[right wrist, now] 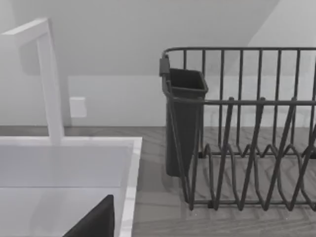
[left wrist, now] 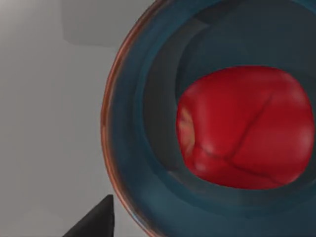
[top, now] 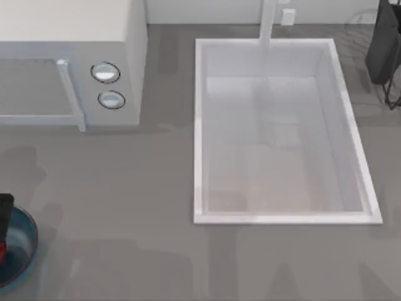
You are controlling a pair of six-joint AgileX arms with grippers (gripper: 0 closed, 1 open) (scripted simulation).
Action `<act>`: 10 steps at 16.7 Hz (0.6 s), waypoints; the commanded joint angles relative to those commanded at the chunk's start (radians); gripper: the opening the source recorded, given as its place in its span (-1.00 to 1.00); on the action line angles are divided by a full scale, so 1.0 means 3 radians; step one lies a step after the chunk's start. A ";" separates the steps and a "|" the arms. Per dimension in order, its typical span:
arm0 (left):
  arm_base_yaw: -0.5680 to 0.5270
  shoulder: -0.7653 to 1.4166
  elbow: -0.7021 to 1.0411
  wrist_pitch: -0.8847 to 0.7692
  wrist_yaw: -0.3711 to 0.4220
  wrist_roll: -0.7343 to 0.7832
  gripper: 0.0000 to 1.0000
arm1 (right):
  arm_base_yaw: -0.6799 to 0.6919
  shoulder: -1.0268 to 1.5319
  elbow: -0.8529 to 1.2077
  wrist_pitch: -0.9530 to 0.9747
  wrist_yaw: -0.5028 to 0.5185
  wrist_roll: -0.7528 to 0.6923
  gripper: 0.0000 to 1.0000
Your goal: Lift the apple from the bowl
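The red apple point(left wrist: 245, 127) lies inside the blue bowl point(left wrist: 129, 163), close under the left wrist camera. In the top view the bowl point(top: 24, 248) sits at the table's front left corner, partly cut by the picture's edge, with a sliver of the apple point(top: 2, 252) showing. My left gripper point(top: 4, 216) hangs over the bowl, open. One dark fingertip point(left wrist: 97, 222) stands outside the bowl's rim and does not touch the apple. My right arm is parked at the far right by the dish rack, and one of its fingertips point(right wrist: 98, 223) shows in the right wrist view.
A white microwave point(top: 69, 63) stands at the back left. A white sink point(top: 199, 132) with a faucet point(top: 268, 22) takes up the middle and right. A black dish rack point(right wrist: 247, 128) with a cutlery cup point(right wrist: 183, 118) is at the far right.
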 joint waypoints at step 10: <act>0.0024 0.0354 0.0187 -0.0216 0.0000 0.0040 1.00 | 0.0000 0.0000 0.0000 0.0000 0.0000 0.0000 1.00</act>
